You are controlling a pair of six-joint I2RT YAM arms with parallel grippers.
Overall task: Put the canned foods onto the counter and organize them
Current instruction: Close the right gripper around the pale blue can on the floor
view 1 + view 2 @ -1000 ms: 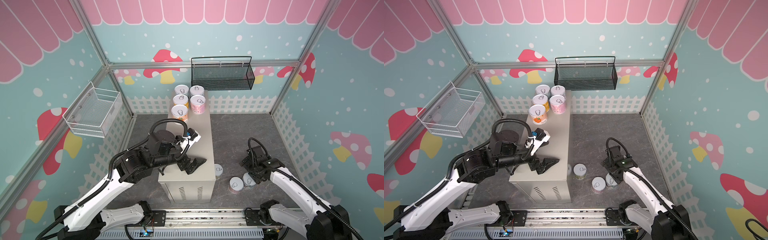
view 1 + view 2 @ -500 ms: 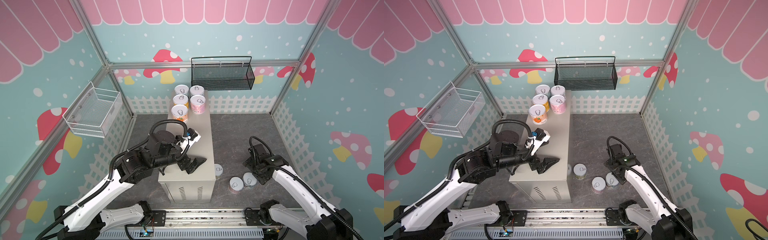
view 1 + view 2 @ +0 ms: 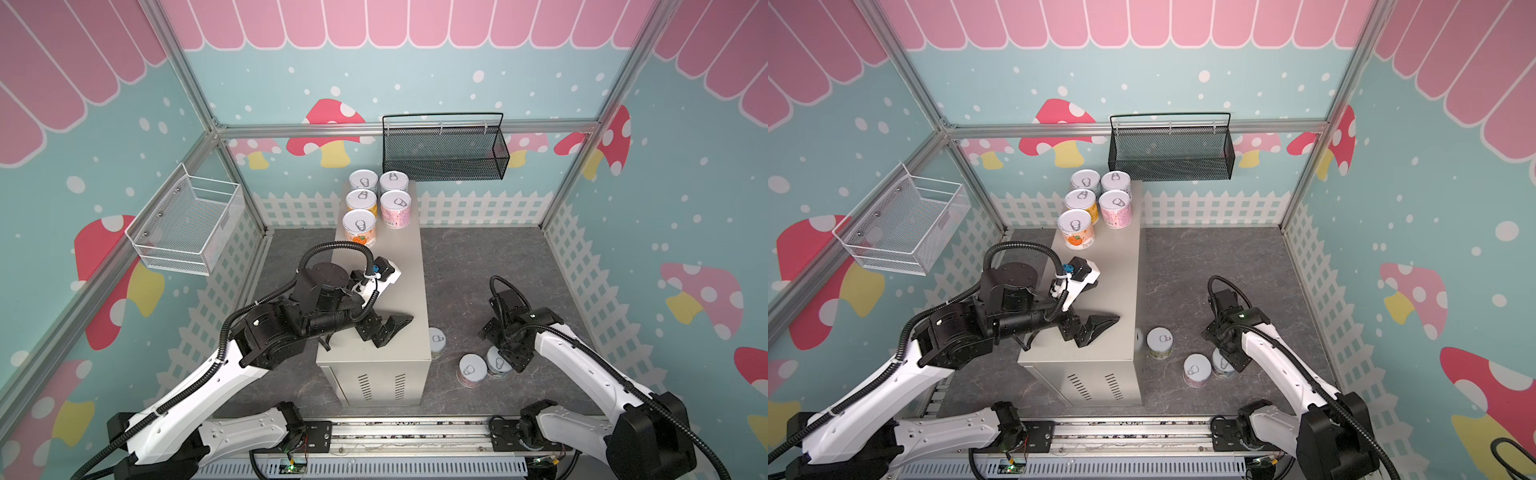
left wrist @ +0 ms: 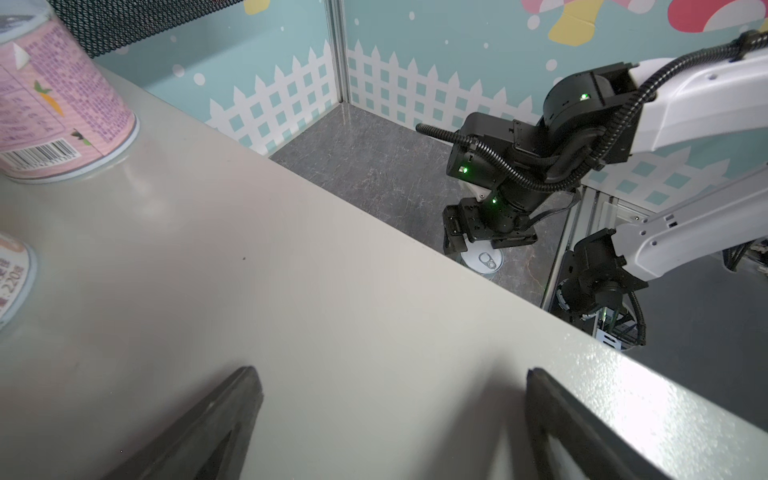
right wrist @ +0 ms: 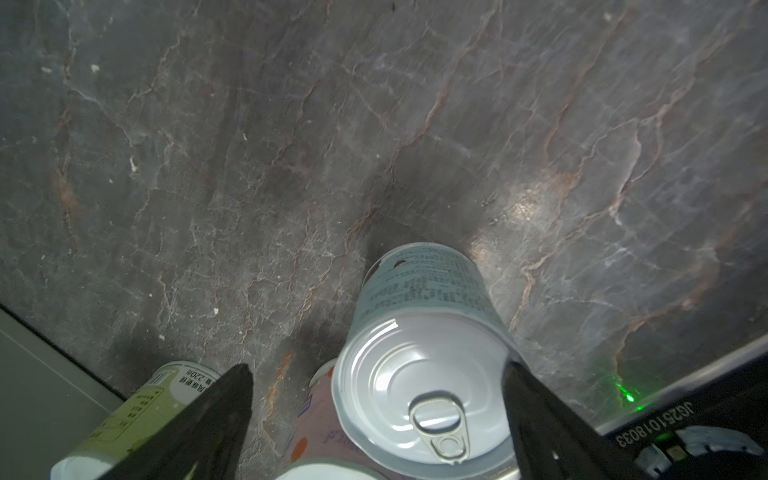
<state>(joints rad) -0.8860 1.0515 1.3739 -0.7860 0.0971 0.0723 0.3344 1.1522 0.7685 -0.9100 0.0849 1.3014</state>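
Logged five cans (image 3: pixel 361 200) upright in two rows at far end of counter (image 3: pixel 405 291). Found left gripper (image 4: pixel 390 372) spread wide and empty, just above the counter's near half. Found right gripper (image 5: pixel 374 368) spread, not clamped, straddling blue can (image 5: pixel 419 316) on the floor, with one finger at its side and the other clear. Noted pink can (image 3: pixel 471 370) just beside it, green can (image 3: pixel 436 340) against the counter's side.

Right gripper (image 5: pixel 376 368) spread wide around a pale-blue can (image 5: pixel 419 299), with a pink can (image 5: pixel 316 428) and a green can (image 5: pixel 141 415) just beside it on the dark stone floor (image 5: pixel 291 124).
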